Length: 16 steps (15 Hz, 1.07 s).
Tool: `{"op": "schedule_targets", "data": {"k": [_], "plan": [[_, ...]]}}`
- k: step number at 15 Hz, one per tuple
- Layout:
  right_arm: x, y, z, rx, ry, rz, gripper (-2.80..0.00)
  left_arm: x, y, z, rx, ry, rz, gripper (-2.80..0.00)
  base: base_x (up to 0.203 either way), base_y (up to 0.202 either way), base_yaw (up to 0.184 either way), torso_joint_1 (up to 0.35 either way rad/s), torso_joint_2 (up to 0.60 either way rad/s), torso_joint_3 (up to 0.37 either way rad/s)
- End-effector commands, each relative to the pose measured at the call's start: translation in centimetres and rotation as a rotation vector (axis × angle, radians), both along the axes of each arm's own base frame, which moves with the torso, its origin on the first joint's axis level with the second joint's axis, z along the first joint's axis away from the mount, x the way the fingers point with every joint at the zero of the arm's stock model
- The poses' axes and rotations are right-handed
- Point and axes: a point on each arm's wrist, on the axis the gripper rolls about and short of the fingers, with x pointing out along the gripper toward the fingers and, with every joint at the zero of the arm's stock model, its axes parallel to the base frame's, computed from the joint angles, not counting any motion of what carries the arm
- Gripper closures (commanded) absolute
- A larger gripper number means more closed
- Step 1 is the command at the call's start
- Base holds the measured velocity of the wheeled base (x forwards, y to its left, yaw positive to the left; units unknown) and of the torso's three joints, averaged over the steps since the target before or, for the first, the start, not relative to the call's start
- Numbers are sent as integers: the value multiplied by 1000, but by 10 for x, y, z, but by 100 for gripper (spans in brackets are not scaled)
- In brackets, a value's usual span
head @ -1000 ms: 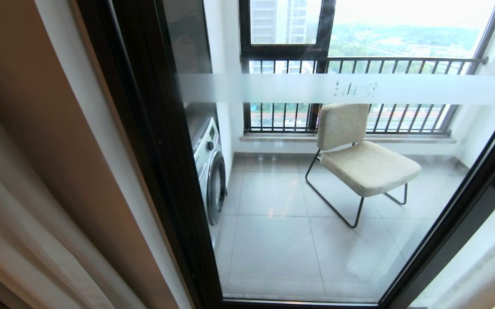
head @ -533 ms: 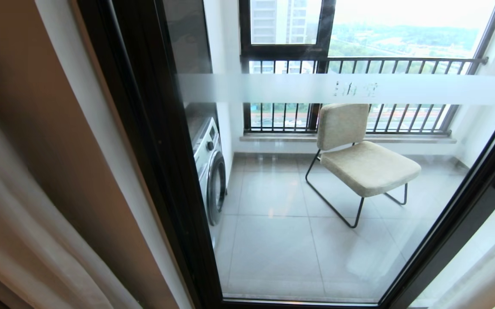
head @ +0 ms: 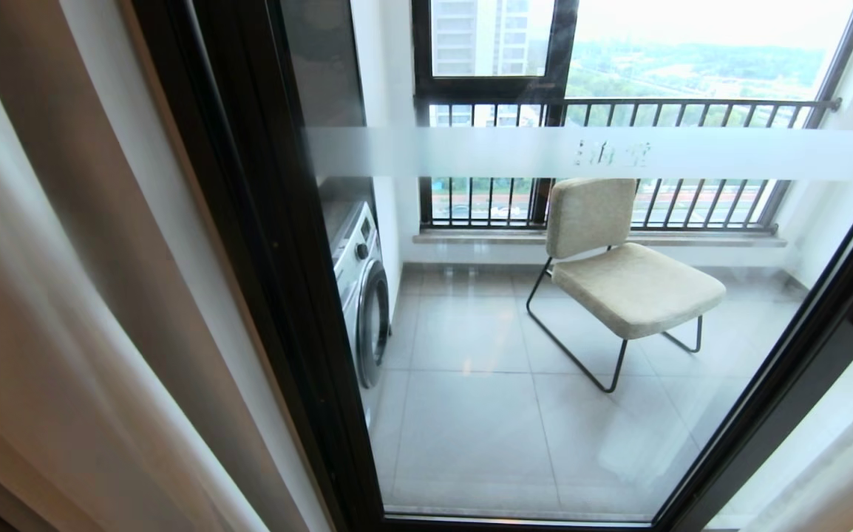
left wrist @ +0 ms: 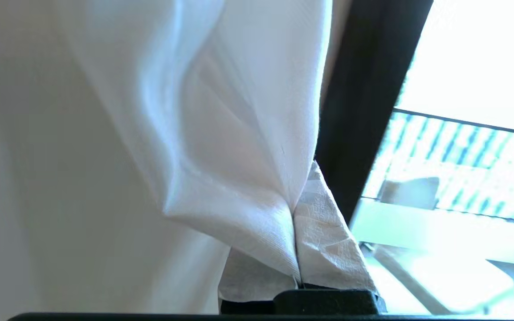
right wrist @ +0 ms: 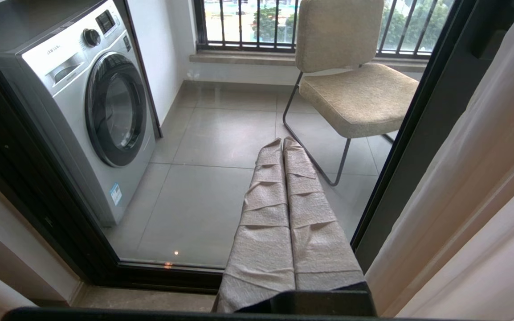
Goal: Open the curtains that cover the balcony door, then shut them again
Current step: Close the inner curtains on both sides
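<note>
White sheer curtain (left wrist: 221,133) is pinched in the left pincer (left wrist: 297,249), its padded fingers clamped together on a fold. Beyond it, the balcony door (head: 264,244) stands mostly uncovered, so closing apparently remains. The right pincer (right wrist: 283,196) hangs shut and empty, cream drapes (right wrist: 471,200) beside it. Curtain tops are cut off.

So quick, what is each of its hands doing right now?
Left gripper: closed, pinching the white curtain.
Right gripper: closed, holding nothing.

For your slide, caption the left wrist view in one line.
Left gripper shut on thin white sheer curtain beside the dark-framed glass balcony door.
</note>
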Motion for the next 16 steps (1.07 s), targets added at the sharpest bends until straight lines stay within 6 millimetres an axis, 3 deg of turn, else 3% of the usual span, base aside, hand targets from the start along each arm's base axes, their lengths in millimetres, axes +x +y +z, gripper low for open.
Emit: {"op": "schedule_targets", "data": {"k": [1,4,16], "plan": [[0,0,0,0,-1,0,0,-15,-19,3,8,-28,-81,0,0,0,0,0,0,0],[0,0,0,0,-1,0,0,-23,-34,-11,5,3,-162,0,0,0,0,0,0,0],[0,0,0,0,0,0,0,-25,-71,-18,74,16,-358,0,0,0,0,0,0,0]]}}
